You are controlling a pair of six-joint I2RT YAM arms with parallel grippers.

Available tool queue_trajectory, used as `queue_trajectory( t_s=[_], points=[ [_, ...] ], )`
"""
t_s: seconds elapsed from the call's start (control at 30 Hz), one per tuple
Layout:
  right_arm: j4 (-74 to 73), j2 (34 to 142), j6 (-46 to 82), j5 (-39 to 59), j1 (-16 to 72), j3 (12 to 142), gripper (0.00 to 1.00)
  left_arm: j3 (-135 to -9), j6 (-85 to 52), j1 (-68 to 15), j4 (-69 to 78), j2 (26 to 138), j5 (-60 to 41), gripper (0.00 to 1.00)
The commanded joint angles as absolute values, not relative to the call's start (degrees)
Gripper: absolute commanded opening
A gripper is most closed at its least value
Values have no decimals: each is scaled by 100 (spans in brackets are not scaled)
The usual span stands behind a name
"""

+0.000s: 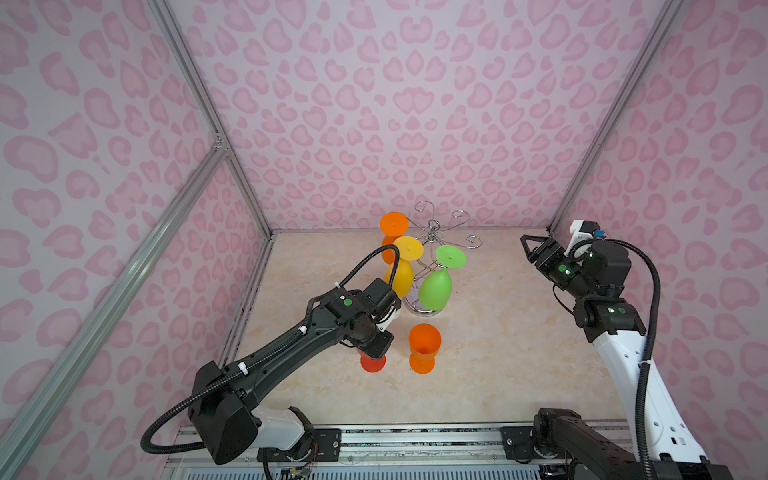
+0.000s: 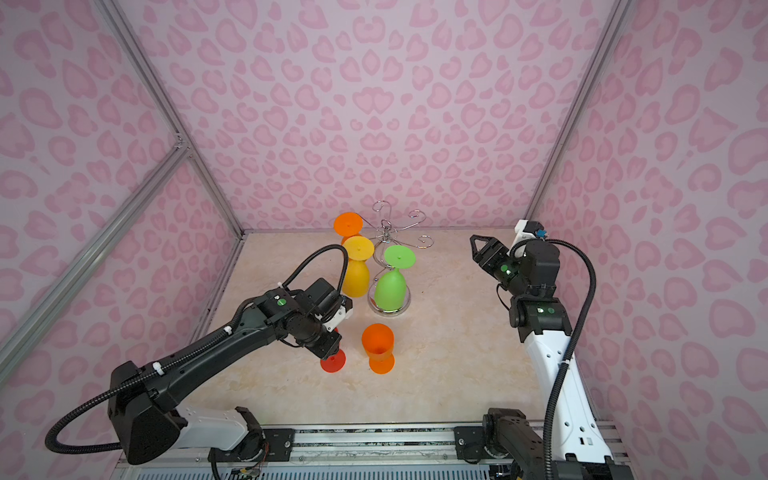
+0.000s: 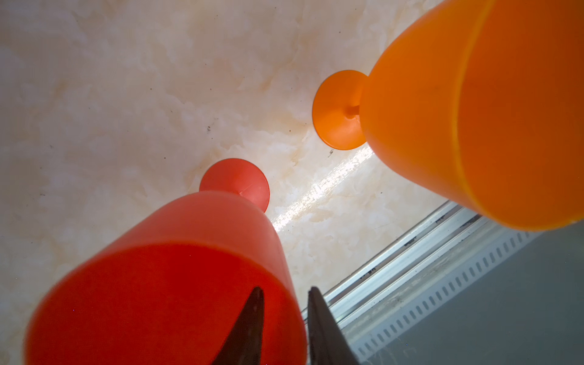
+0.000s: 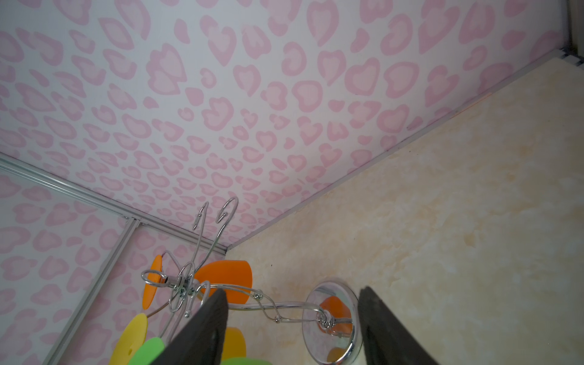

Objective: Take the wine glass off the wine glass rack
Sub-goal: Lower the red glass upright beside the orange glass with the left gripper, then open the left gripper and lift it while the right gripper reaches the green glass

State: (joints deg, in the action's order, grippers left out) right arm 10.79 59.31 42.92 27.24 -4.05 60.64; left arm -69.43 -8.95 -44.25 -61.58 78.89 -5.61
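Before the chrome wire wine glass rack (image 1: 433, 237) stand two plastic goblets, red glass (image 3: 177, 284) and orange glass (image 3: 458, 110); three hang inverted; left gripper (image 3: 284, 289) parted astride red rim, right gripper (image 4: 294, 290) apart.

Shiny chrome wire wine glass rack (image 4: 316, 300), matt plastic red glass (image 3: 158, 284), glossy tabletop (image 3: 126, 94).

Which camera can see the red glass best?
The left wrist view: it shows the red glass close, bowl and foot. In both top views the left arm hides nearly all but its foot. The right wrist view misses it.
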Motion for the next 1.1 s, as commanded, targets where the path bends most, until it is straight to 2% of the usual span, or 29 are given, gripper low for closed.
queue_trajectory(
  t_s=[0.0, 0.07, 0.17, 0.53, 0.6, 0.8, 0.97, 1.07],
  points=[
    [1046, 5898, 4259, 2778, -430, 6016, 66, -7077, -962, -4425, -6196, 7803, -637, 35],
    [1033, 5873, 4263, 2793, -447, 5991, 66, -7183, -975, -4426, -6205, 7723, -718, 43],
    [1004, 5837, 4310, 2834, -457, 5954, 66, -7351, -993, -4425, -6205, 7554, -838, 47],
    [435, 5582, 5076, 3371, -310, 5815, 66, -8215, -1033, -4424, -6642, 6304, -787, 52],
    [326, 5589, 5216, 3388, -55, 5801, 66, -8396, -1036, -4422, -6635, 6065, -521, 54],
    [246, 5854, 5267, 3140, 1265, 5853, 66, -8563, -1181, -4430, -6270, 5717, 1172, 73],
    [112, 6127, 5247, 2887, 2029, 5875, 66, -8475, -1321, -4409, -5746, 5866, 2382, 76],
    [35, 6242, 5282, 2865, 2151, 5904, 66, -8416, -1289, -4387, -5347, 5906, 2698, 76]
  ],
)
